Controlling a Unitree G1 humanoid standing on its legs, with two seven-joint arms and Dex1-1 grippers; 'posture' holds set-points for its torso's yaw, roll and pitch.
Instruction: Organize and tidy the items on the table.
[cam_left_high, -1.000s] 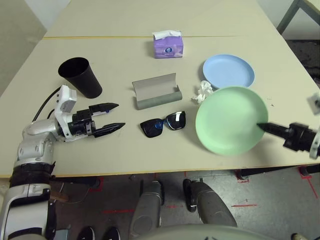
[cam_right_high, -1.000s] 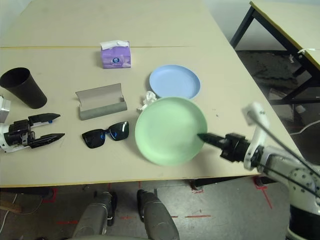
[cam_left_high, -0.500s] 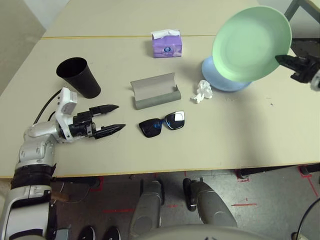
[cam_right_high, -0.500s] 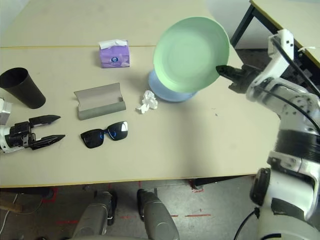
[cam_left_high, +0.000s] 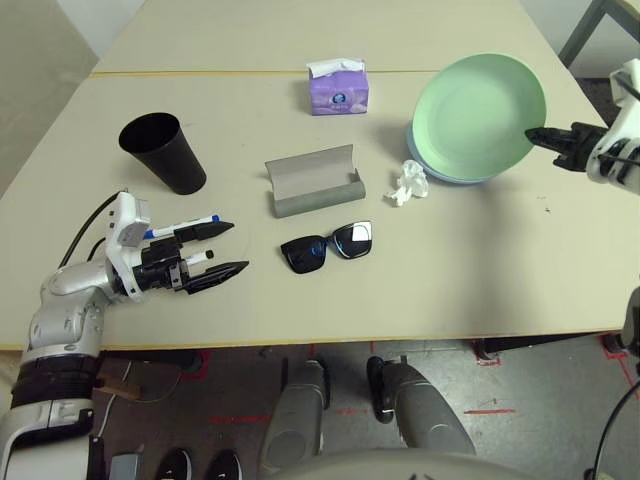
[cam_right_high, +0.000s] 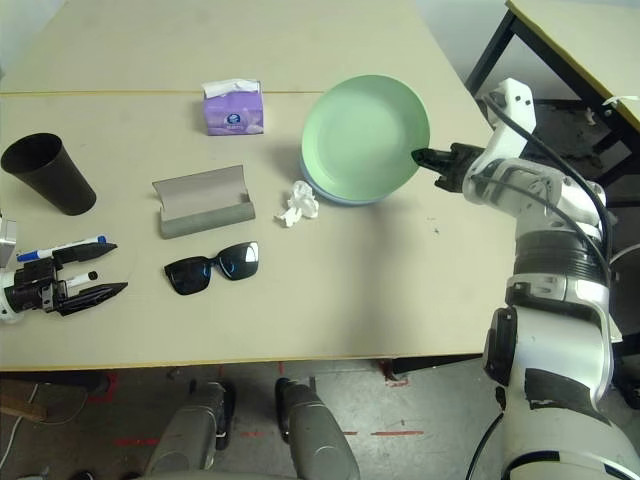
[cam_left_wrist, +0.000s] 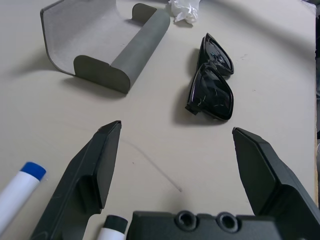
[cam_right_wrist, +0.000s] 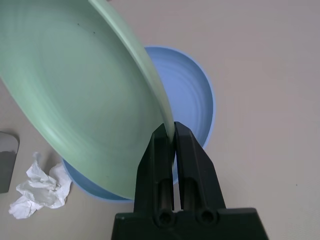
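Beige desk: right end effector pinches the green plate tilted over the blue plate near the far right corner; tissue beside. Left end effector gapes empty, markers alongside.

We see the green plate tilted above the pale-blue plate, a crumpled white tissue beside them. The open grey glasses case lies behind the black sunglasses. The black cup stands upright; two white markers lie nearby. The purple tissue box stands near the seam.
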